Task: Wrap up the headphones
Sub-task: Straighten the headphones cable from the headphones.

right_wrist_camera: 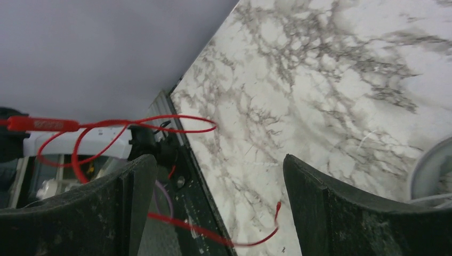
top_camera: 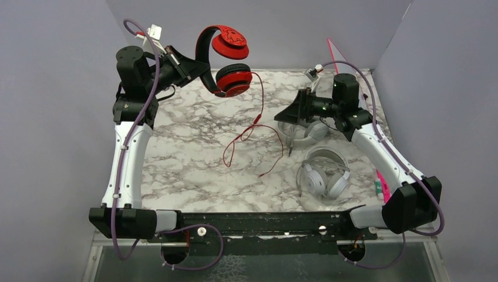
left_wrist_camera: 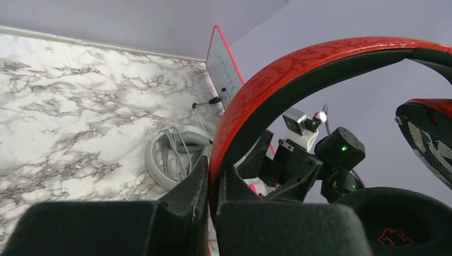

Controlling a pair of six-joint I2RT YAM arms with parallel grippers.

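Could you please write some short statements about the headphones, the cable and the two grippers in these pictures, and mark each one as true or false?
1. The left gripper is shut on the headband of the red-and-black headphones. True.
2. The red-and-black headphones lie flat on the table. False: they are held up in the air, above the table.
3. The right gripper is open and holds nothing. True.
4. The red cable is wound around the headband. False: it hangs loose and trails over the table.
5. The white-silver headset and the light grey headset lie on the right side of the table. True.
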